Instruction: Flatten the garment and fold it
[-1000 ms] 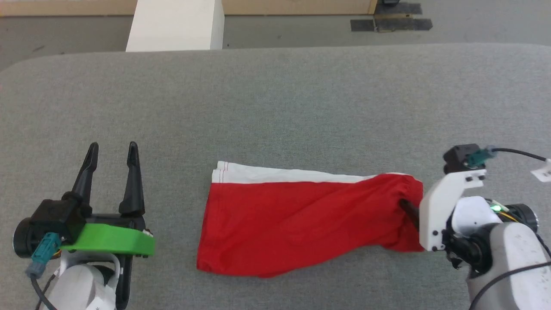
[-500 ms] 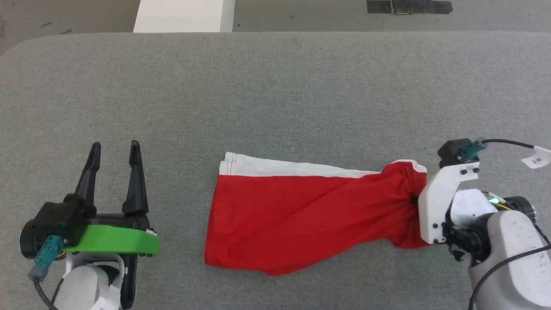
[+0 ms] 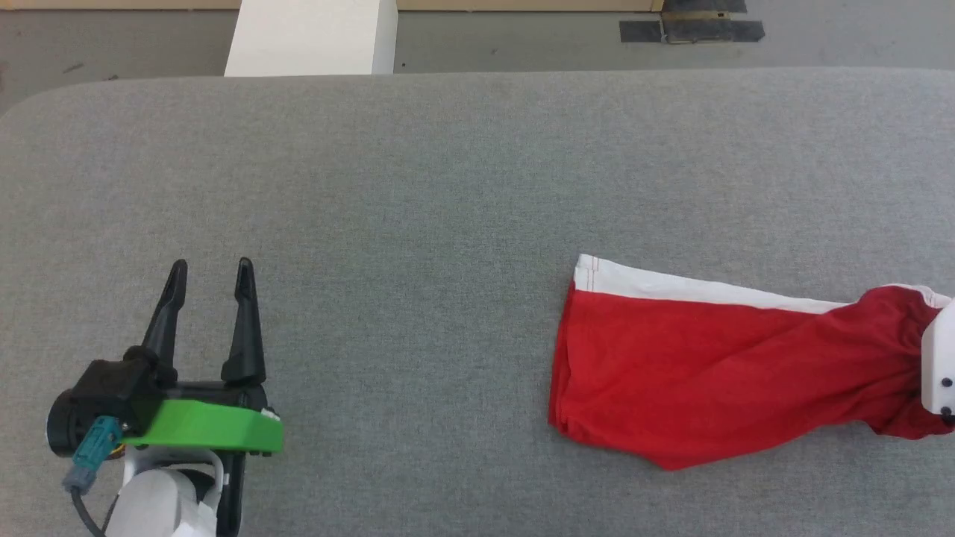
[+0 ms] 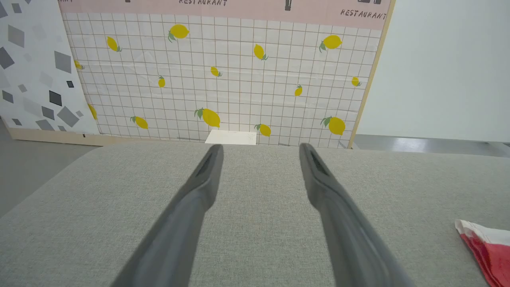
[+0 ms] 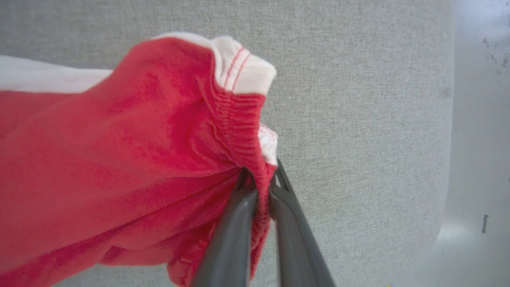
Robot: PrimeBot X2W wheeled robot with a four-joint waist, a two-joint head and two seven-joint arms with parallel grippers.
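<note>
Our garment [image 3: 716,380] lies on the grey bench [image 3: 448,186], far over to the right side in the head view. Its white stripe [image 3: 694,287] runs along the far edge and its leg opening [image 3: 567,373] points toward the bench's middle. It is not flat. Long creases fan out from the gathered waistband [image 5: 239,115], which is bunched into a narrow neck at the right end. There our right hand [image 5: 261,179] pinches the elastic, its two fingers pressed together with red cloth between them. Our left hand [image 3: 212,265] sits well apart on the left of the bench, its fingers spread, holding nothing and touching no cloth.

We judge that we are in the folding step, with one end gripped and the garment already folded in half, one leg over the other. The next move calls for nothing from the other side. We would leave our left hand where it is, let go of the bunched waistband with our right hand, and then go on folding with that hand alone.
</note>
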